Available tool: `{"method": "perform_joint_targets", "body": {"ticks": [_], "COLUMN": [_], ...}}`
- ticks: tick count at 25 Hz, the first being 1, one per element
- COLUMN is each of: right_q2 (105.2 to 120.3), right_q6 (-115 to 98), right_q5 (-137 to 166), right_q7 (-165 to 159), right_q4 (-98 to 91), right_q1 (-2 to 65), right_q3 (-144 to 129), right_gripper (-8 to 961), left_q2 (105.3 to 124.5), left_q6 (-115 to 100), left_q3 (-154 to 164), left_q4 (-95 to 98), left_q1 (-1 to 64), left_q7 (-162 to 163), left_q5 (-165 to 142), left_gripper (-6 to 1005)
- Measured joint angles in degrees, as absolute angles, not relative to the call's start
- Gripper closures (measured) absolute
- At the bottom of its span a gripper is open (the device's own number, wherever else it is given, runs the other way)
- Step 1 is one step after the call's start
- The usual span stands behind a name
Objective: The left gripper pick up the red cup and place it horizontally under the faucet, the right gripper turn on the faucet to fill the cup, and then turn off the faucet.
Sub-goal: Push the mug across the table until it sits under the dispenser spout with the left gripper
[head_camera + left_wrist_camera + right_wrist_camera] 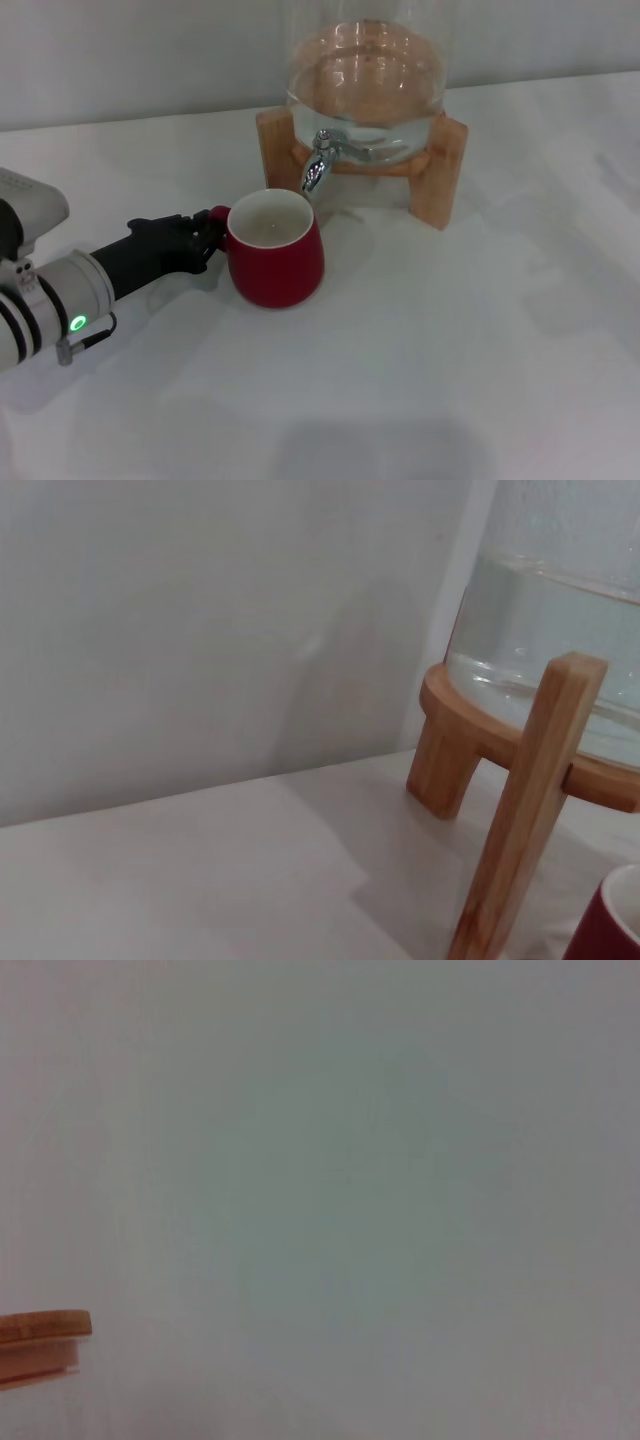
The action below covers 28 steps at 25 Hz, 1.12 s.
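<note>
The red cup [275,255] stands upright on the white table, its white inside showing. Its far rim is just below the chrome faucet [318,168] on the glass jar [365,85]. My left gripper [207,238] reaches in from the left and is closed around the cup's small handle. A corner of the cup also shows in the left wrist view [612,928], beside a leg of the wooden stand [525,810]. My right gripper is out of view; the right wrist view shows only pale surface and a piece of wood [40,1345].
The jar holds water and sits in a wooden stand [445,175] at the back of the table. A grey wall is close behind it. White table surface [450,360] stretches to the front and right of the cup.
</note>
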<state>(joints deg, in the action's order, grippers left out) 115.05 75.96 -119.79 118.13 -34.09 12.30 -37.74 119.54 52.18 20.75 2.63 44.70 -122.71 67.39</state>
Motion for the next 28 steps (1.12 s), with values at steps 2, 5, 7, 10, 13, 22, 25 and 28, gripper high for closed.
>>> {"method": "perform_joint_targets", "body": {"ticks": [2,5,7,10,13,22,25,28], "right_q2": [115.05,115.05,115.05,115.05,115.05,115.05,115.05,115.05], "right_q6": [75.97,75.97,75.97,75.98,75.97,75.83,75.81,75.78], "right_q5": [-119.79,-119.79,-119.79,-119.79,-119.79,-119.79,-119.79,-119.80], "right_q7": [118.13,118.13,118.13,118.30,118.81,119.52,119.54,119.54], "right_q4": [-34.09,-34.10,-34.03,-33.65,-33.42,-33.31,-33.30,-32.94], "right_q1": [12.31,12.31,12.33,12.46,12.56,12.77,12.90,13.25], "right_q3": [-37.70,-37.67,-37.55,-37.32,-37.26,-37.26,-37.26,-37.25], "right_gripper": [156,156,156,156,156,156,156,156], "left_q2": [119.53,119.53,119.53,119.53,119.53,119.53,119.55,119.60], "left_q6": [52.14,52.17,52.46,52.74,52.94,53.31,53.07,52.73], "left_q3": [20.75,20.75,20.74,20.72,20.72,20.74,20.74,20.74], "left_q4": [2.63,2.64,2.70,2.67,2.64,2.64,2.64,2.64], "left_q1": [44.92,44.97,44.99,45.03,45.27,45.99,46.33,46.76], "left_q7": [-122.77,-123.20,-124.01,-125.32,-126.59,-131.50,-132.10,-132.23], "left_q5": [67.34,67.32,67.38,67.60,67.51,67.32,67.32,67.31], "left_gripper": [826,829,832,836,836,836,836,836]}}
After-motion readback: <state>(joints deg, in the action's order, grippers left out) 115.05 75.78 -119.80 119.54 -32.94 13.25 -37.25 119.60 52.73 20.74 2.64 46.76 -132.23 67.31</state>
